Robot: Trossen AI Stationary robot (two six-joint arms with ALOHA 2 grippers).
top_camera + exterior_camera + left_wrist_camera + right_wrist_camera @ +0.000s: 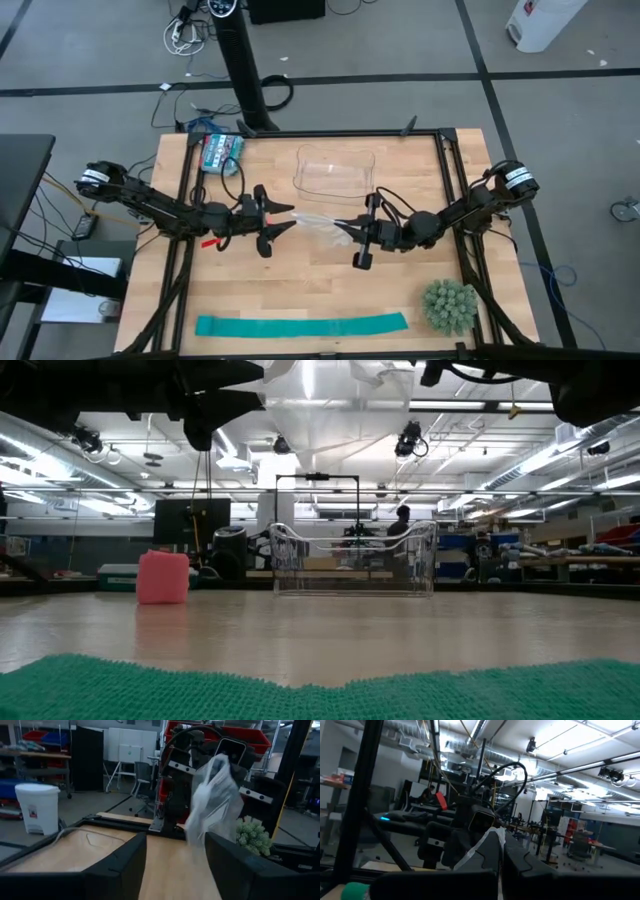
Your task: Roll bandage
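Green strip point(320, 685) foremost; the rolled bandage point(163, 577) stands below the spread-fingered left gripper point(281, 220), farther back than the right gripper point(350, 232) pinching a clear bag point(318, 221).

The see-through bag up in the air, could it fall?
Maybe. Only the right gripper pinches the bag, by a thin edge. The left gripper is open, so the bag might slip out. The pink bandage roll sits on the table and could get bumped if an arm drops.

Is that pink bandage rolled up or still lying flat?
Rolled up: the low view shows the pink bandage as a compact block standing on the table, not a spread strip.
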